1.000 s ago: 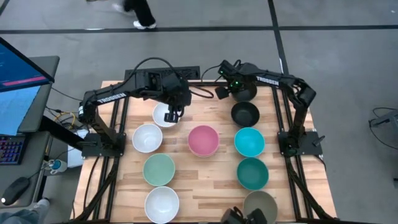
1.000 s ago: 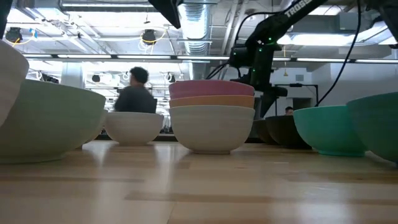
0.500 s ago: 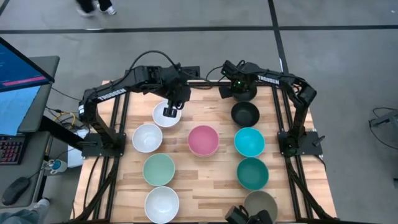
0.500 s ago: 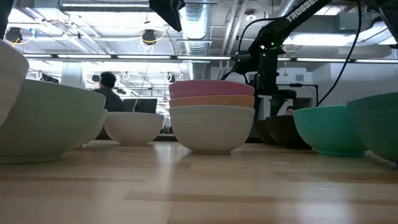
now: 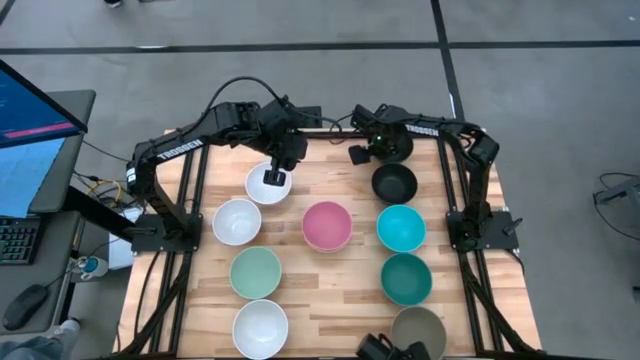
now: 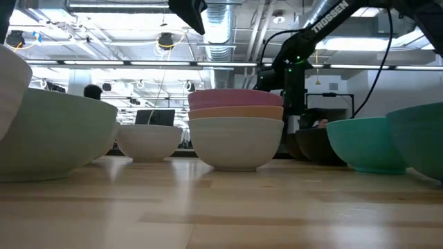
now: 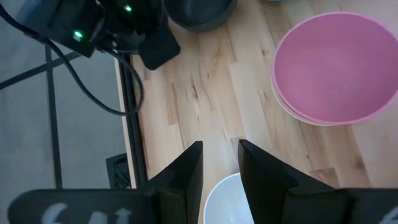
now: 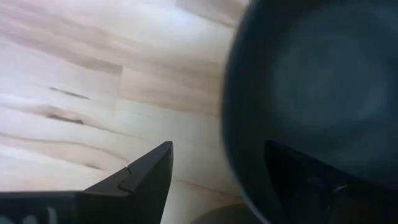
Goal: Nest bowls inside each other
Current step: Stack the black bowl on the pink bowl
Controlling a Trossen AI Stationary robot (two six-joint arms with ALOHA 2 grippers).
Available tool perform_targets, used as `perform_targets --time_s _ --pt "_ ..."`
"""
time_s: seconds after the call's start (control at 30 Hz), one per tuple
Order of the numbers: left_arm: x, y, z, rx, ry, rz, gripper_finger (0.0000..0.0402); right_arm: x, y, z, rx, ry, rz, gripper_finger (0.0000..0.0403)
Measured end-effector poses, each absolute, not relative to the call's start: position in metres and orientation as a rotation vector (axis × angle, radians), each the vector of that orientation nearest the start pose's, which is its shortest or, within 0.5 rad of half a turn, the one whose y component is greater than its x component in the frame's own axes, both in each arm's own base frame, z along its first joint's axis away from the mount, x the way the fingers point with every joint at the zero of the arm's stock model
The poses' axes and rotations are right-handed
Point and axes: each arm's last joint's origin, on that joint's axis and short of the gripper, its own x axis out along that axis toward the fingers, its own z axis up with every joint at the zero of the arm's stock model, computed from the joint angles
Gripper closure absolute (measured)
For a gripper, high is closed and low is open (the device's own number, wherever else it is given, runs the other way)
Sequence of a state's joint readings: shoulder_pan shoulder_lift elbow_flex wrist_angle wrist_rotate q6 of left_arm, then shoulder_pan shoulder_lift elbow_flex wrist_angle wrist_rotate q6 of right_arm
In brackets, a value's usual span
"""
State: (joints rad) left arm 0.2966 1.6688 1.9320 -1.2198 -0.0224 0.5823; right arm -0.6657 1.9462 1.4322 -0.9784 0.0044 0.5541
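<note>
High view: the left hand (image 5: 273, 178) hangs over the far white bowl (image 5: 266, 186), fingers slightly parted high above it, likely for a grab. The right hand (image 5: 372, 152), released, straddles a dark bowl (image 5: 393, 149) at the bench's (image 5: 330, 290) far edge.

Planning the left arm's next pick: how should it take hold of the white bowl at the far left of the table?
Grip the white bowl by its rim, one finger inside and one outside, coming down from above. It sits upright and open, too wide to span, and the left pincer hovers over it, fingers slightly apart.
</note>
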Motion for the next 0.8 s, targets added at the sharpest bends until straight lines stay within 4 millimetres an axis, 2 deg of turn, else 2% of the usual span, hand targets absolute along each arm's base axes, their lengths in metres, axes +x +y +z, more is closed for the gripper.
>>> perform_targets --time_s 0.17,0.27,0.6,0.67,0.8 --pt "0.3082 0.0949 0.4089 0.403 1.002 0.009 0.0307 0.2938 -0.2243 0.1834 0.918 1.260 -0.937 0.0149" --pt "0.3083 0.0949 0.4089 0.403 1.002 0.009 0.0307 0.2924 -0.2264 0.1834 0.907 1.257 -0.956 0.0182" --pt "0.3085 0.0952 0.4091 0.406 1.002 0.018 0.0307 0.2923 -0.2321 0.1854 0.864 1.231 -0.951 0.0381" --pt "0.3086 0.0953 0.4092 0.406 1.000 0.019 0.0307 0.2925 -0.2311 0.1864 0.861 1.231 -0.949 0.0390" --pt "0.3086 0.0953 0.4092 0.403 1.000 0.021 0.0307 0.2958 -0.2271 0.1890 0.865 1.254 -0.928 0.0375"
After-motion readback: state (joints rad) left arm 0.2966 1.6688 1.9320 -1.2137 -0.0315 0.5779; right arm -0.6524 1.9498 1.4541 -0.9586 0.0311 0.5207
